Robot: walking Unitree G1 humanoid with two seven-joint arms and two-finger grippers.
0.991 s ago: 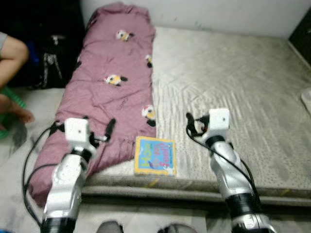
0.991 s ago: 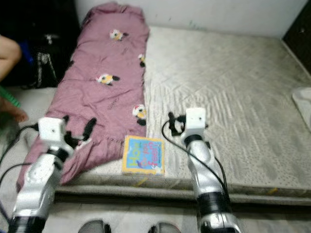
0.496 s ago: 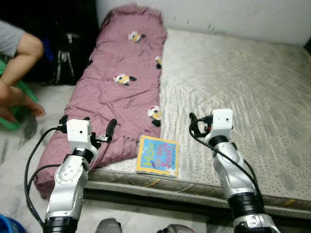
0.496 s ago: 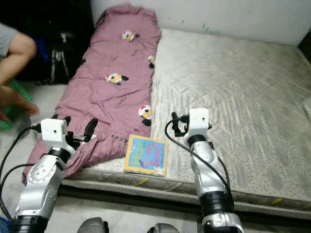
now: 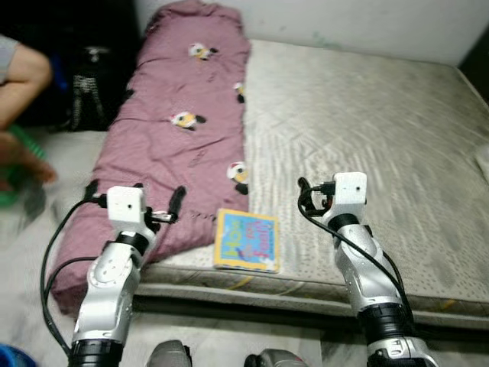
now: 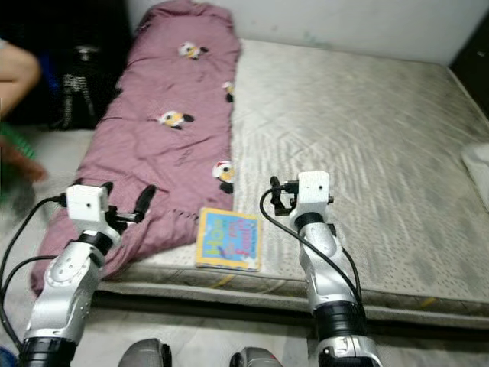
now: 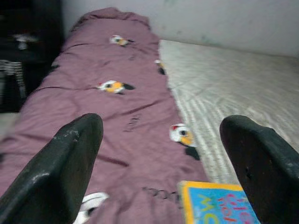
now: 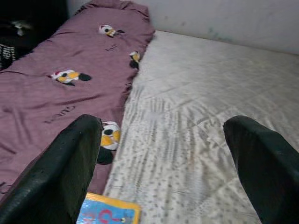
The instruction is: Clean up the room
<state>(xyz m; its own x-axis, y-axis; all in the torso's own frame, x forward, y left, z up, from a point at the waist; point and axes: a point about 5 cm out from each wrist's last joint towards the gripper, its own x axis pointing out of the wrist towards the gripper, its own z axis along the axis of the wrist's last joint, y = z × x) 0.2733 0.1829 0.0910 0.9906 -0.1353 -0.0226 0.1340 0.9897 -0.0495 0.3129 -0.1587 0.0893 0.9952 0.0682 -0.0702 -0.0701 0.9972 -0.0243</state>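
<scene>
A colourful children's book (image 5: 246, 241) lies flat near the front edge of a grey mattress (image 5: 367, 130). A long purple blanket (image 5: 183, 130) with cartoon prints runs along the mattress's left side, its near end hanging over the edge. My left gripper (image 5: 136, 191) hovers open over that near end, left of the book (image 7: 219, 205). My right gripper (image 8: 173, 154) is open too, raised above the mattress just right of the book (image 8: 110, 212). Neither holds anything.
A person sits on a green stool at the far left, with a bent leg and a foot (image 5: 30, 164) showing. A black bag (image 5: 88, 84) stands beside the blanket. Something white (image 5: 483, 160) lies at the mattress's right edge. My feet (image 5: 172, 355) are near the bed's front.
The head views have swayed, so the whole scene shifted. Both grippers stay open in the same pose. The book and blanket lie where they were.
</scene>
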